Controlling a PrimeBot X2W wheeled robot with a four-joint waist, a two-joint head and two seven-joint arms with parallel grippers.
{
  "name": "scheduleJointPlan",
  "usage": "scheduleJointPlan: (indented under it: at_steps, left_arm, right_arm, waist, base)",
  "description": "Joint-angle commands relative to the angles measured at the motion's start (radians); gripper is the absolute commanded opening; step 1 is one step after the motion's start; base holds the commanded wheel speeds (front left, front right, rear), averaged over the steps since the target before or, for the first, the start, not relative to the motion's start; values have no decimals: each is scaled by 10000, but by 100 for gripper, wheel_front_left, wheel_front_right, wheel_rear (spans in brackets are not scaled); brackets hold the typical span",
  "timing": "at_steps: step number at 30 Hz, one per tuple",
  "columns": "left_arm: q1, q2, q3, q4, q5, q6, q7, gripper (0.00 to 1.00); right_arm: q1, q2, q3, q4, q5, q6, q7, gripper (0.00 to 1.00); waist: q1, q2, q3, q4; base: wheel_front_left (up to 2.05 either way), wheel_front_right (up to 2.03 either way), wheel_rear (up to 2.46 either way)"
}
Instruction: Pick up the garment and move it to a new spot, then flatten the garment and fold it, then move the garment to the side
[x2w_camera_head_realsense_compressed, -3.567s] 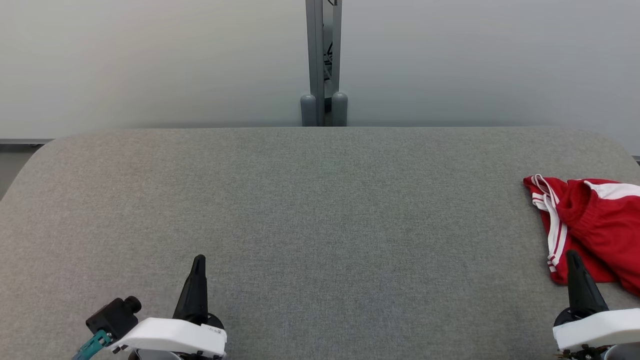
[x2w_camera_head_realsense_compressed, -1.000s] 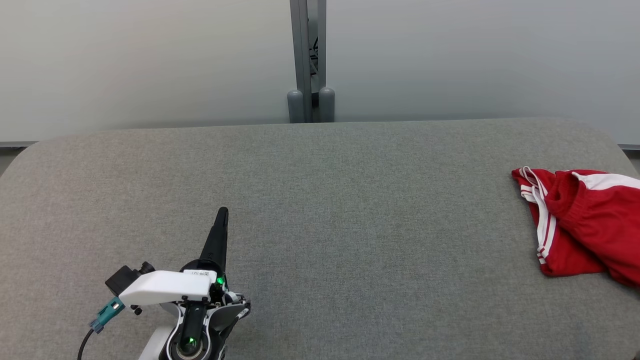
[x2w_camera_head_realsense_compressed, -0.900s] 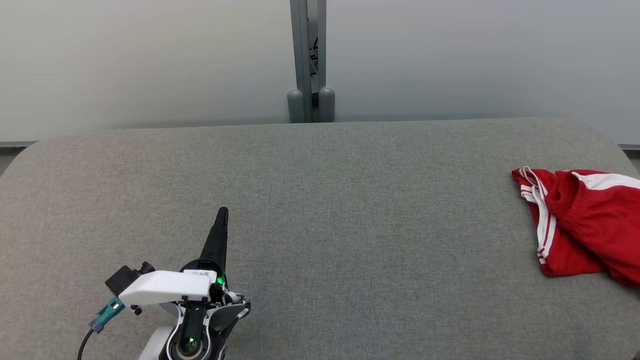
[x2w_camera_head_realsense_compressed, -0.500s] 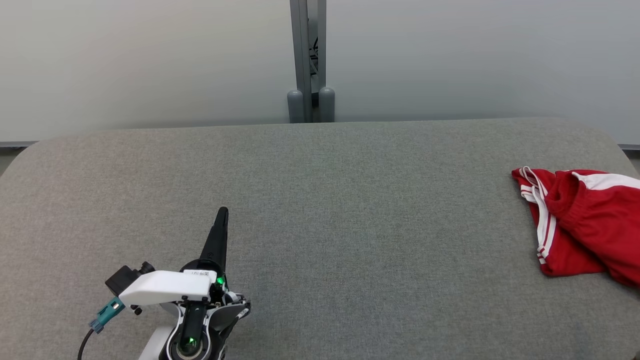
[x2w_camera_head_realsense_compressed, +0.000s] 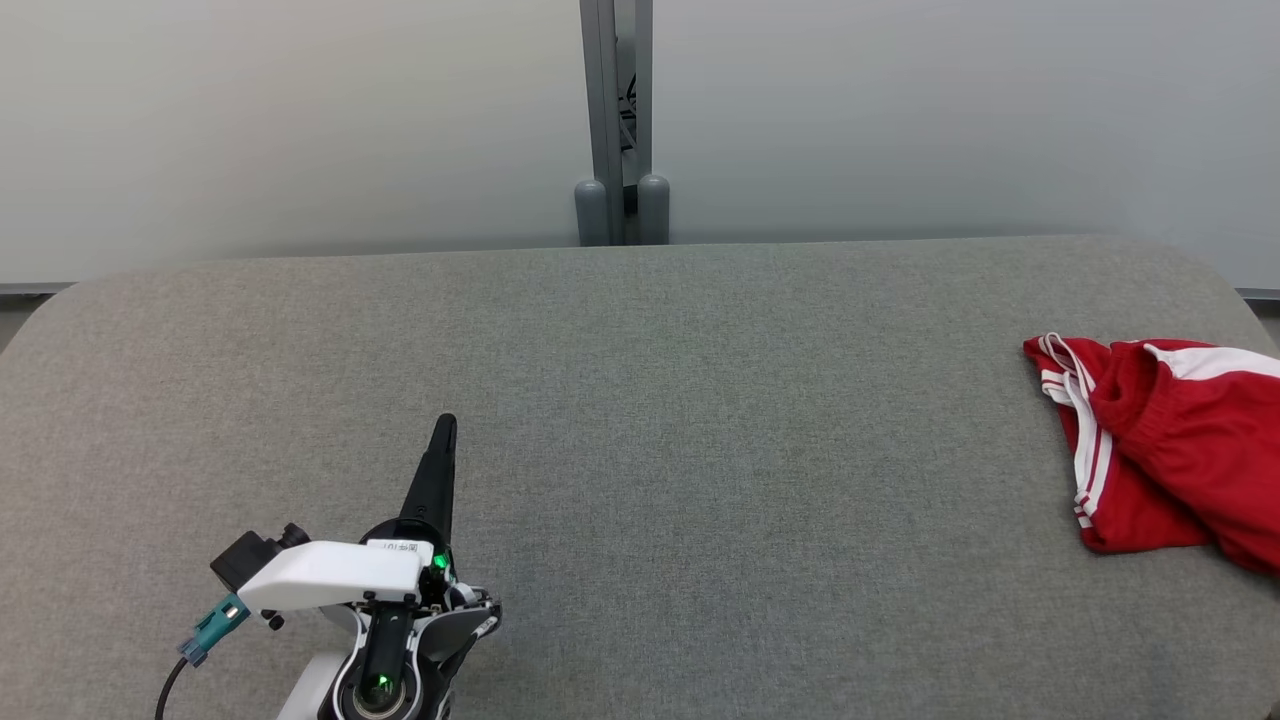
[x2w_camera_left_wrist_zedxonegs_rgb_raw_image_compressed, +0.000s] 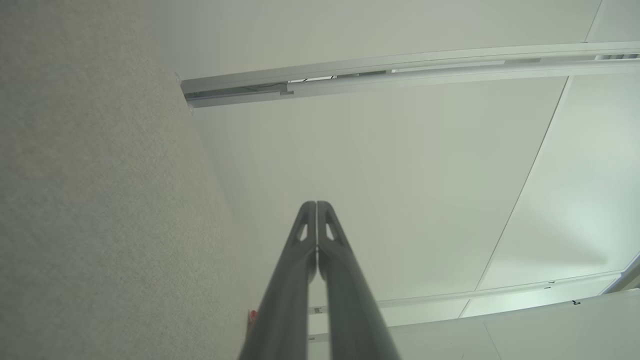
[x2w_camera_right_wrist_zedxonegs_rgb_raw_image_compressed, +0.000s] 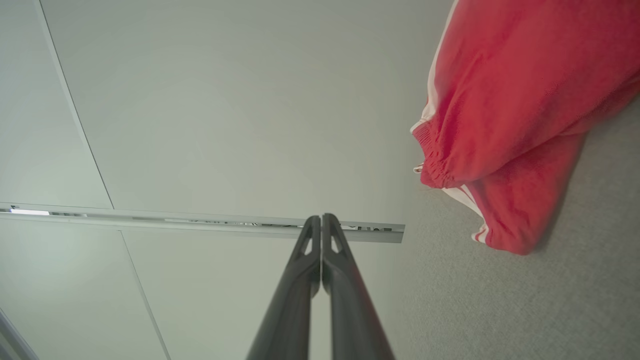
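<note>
While the grey worktop (x2w_camera_head_realsense_compressed: 640, 420) stretches wide across my head view, the red garment (x2w_camera_head_realsense_compressed: 1170, 450) sits at its far right end, running off the picture's edge. It lies doubled over on itself, rumpled rather than squared, with white stripes along one hem. That placement fits two readings: a heap due to be carried to a fresh spot, or a bundle parked at the side once folded. I cannot settle which from here.

I judge the cloth light, soft and limp. It looks like a knit sports fabric that will sag and trail from any single pinch and drag a little on the felt-like surface. Nothing about it seems fragile. The gathered elastic edge (x2w_camera_right_wrist_zedxonegs_rgb_raw_image_compressed: 437, 167) looks the thickest, firmest part, so I expect a grip to bite best there; the striped hem (x2w_camera_head_realsense_compressed: 1085, 470) is the other clear edge.

My left arm shows at the lower left, well apart from the garment. The left claw (x2w_camera_head_realsense_compressed: 445, 425) points forward and slightly right over bare worktop, clenched on nothing with both fingers pressed together. The right claw (x2w_camera_right_wrist_zedxonegs_rgb_raw_image_compressed: 320, 218) is likewise clenched and empty, aimed toward the pale wall panels, with the garment to the upper right of its wrist view, not touching.
</note>
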Motion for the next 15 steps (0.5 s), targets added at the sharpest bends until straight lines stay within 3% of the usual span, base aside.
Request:
scheduleJointPlan:
  at_steps: [1,15]
  left_arm:
    - [-129,48,9,10,-15,-35,13,0]
    - [-129,48,7,8,-15,-35,13,0]
  right_arm:
    - [41,-95,-13,-1,35,4,29,0]
    - [41,-95,-13,-3,35,4,28,0]
  waist:
    - [-1,0,0,1]
    - [-1,0,0,1]
  base:
    - [0,0,0]
    - [0,0,0]
